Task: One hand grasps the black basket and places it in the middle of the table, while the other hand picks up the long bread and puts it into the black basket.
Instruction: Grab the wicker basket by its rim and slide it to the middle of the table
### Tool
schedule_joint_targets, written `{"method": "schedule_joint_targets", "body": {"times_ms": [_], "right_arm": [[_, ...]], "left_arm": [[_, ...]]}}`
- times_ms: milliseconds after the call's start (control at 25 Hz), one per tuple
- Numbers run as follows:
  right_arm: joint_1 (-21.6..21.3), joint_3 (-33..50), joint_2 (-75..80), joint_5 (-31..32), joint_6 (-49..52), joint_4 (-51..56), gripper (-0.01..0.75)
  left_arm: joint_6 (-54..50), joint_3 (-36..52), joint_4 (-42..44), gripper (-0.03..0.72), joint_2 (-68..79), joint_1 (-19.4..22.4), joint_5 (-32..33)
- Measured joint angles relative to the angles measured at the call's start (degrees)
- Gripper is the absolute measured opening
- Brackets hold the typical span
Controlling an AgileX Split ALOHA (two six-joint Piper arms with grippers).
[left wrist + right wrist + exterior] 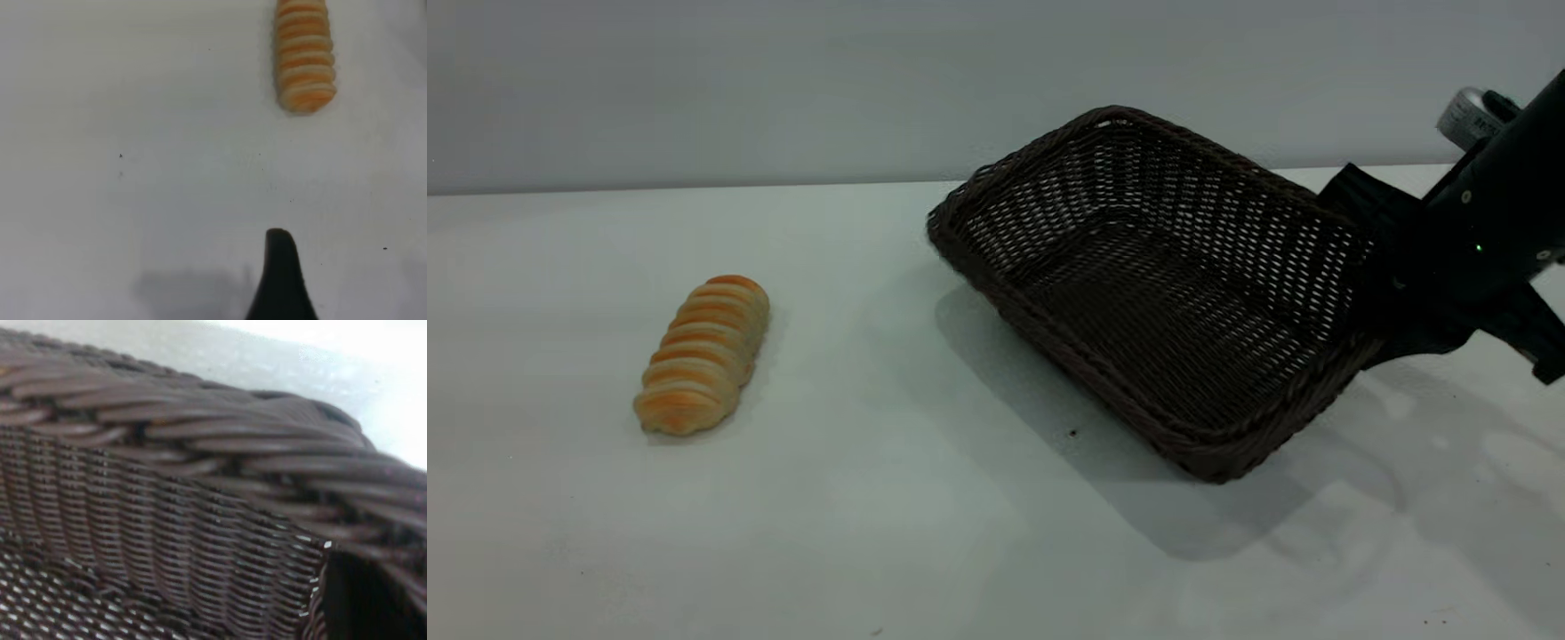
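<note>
Carrying the black basket [1156, 293] was the step in hand. The right gripper [1374, 293] was clamped on the braided rim at the basket's near-arm end, holding it tilted, that end low and the far end raised off the table [925, 533]; whether the low corner touched the surface could not be told. The right wrist view showed rim and woven wall pressed close against the claw.

The long bread [704, 354] lay flat on the table well apart from the right claw, beyond the basket's far end, untouched. In the left wrist view it sat ahead of the left gripper [280, 280], of which one dark fingertip [279, 250] showed above bare tabletop; its spread could not be told.

Judged next: lower the basket level near the table's middle, release the rim, withdraw. Then the left claw has to reach forward and straddle the loaf crosswise.

Writing: a pale tag on the right arm, unreadable.
</note>
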Motion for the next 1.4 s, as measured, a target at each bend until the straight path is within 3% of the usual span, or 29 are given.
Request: {"method": "schedule_joint_targets", "body": {"times_ms": [360, 880, 1400], "right_arm": [[0.0, -14.4, 2.9, 17.0, -21.7, -2.9, 0.109], [0.1, -38.4, 19.1, 35.4, -25.2, -10.7, 0.109], [1.4, -40.9, 21.4, 38.9, -34.1, -11.2, 0.109]], "left_arm": [[0.0, 0.0, 0.0, 0.59, 0.0, 0.0, 0.3], [0.0, 0.0, 0.0, 0.59, 0.0, 0.0, 2.2], [0.1, 0.0, 0.0, 0.59, 0.0, 0.0, 1.5]]}}
